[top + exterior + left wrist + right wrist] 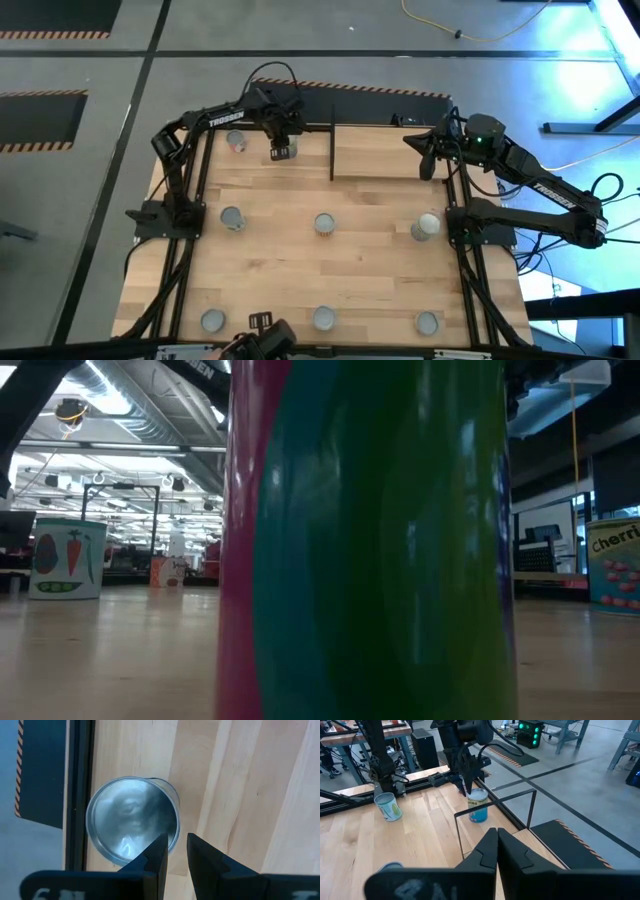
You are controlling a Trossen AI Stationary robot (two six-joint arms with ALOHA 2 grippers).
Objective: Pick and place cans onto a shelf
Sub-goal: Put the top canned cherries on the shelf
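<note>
From my remote station, the left hand (284, 150) hangs over a blue-labelled can (285, 152) at the far edge of the wooden counter (370, 270), just left of the thin black panel (332, 143) that edges the shelf (385, 152). Through the left wrist camera I look straight down on that can's silver top (132, 817); the two dark fingers (156, 857) stand a narrow gap apart, one over the rim, gripping nothing that I can see. The can stands upright beside the counter's black frame rail. The right hand (497, 851) waits with its fingers pressed together and empty above the right end of the shelf, looking across at the blue can (478, 805) under the left arm. A red-and-white-labelled can (388, 806) stands farther left along the far edge, near the left arm's base. Three more cans stand in a row across the middle of the counter (324, 223) and three along the near edge (323, 318). One near-edge can (370, 540), banded pink, teal and green, fills most of the low camera's view. No can rests on the shelf.
</note>
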